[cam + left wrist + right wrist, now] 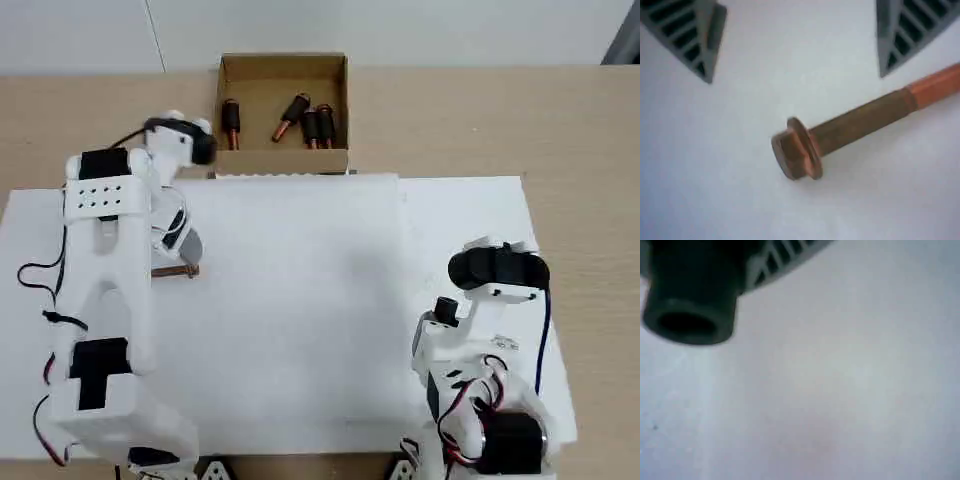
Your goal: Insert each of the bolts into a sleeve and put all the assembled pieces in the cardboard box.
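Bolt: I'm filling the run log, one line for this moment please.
left fingers open over bolt | right fingers hold sleeve | box: four assembled pieces

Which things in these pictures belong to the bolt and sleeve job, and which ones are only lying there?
Belong to the job:
- bolt, lying bare on the sheet
- black sleeve, held above the sheet
- cardboard box
- four assembled pieces inside the box

Only lying there:
- white sheet under the arms
- wooden table
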Robot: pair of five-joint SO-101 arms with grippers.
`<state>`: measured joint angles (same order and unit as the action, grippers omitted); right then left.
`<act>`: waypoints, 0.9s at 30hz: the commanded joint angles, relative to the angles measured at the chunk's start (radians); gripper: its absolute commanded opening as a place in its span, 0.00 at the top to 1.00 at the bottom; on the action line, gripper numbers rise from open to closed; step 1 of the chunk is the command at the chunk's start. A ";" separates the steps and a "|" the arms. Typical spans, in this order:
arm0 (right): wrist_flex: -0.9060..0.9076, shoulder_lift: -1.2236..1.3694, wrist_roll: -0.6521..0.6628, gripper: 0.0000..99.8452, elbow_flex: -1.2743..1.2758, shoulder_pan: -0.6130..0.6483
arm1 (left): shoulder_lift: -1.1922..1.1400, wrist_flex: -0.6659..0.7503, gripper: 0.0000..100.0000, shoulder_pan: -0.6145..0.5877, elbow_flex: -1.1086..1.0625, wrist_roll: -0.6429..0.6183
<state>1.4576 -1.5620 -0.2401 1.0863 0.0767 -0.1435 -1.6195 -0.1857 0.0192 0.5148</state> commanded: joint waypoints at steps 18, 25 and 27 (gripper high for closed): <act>-0.120 0.001 0.074 1.00 -0.002 0.007 | -0.066 0.003 0.87 -0.002 0.016 0.694; -0.111 -0.005 0.074 1.00 0.023 0.002 | -0.149 0.094 0.87 -0.008 0.015 0.698; -0.113 -0.005 0.074 1.00 0.023 0.002 | -0.173 0.109 0.87 -0.009 0.015 0.698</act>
<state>1.3656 -1.5604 -0.1757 1.1170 0.0767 -0.3092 -1.5428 -0.1857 0.0192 1.2052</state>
